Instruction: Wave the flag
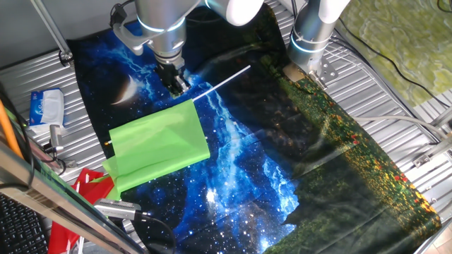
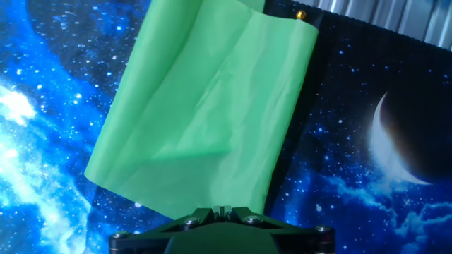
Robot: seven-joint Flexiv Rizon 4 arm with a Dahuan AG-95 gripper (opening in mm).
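The flag is a lime-green cloth (image 1: 159, 144) on a thin white stick (image 1: 226, 80). It lies on the starry mat (image 1: 240, 176), cloth at the left and stick pointing up and to the right. My gripper (image 1: 179, 86) hovers just beyond the cloth's upper right corner, close to where the stick leaves the cloth. In the hand view the cloth (image 2: 205, 106) fills the middle, with the stick's gold tip (image 2: 301, 14) at the top. My gripper (image 2: 223, 209) sits at the bottom edge with its jaws together. Nothing shows between them.
A second arm base (image 1: 311, 39) stands at the back right. A red and green cloth (image 1: 95, 187) and metal parts lie at the front left. A blue and white packet (image 1: 46, 107) lies at the left. Ribbed metal table (image 1: 395, 106) surrounds the mat.
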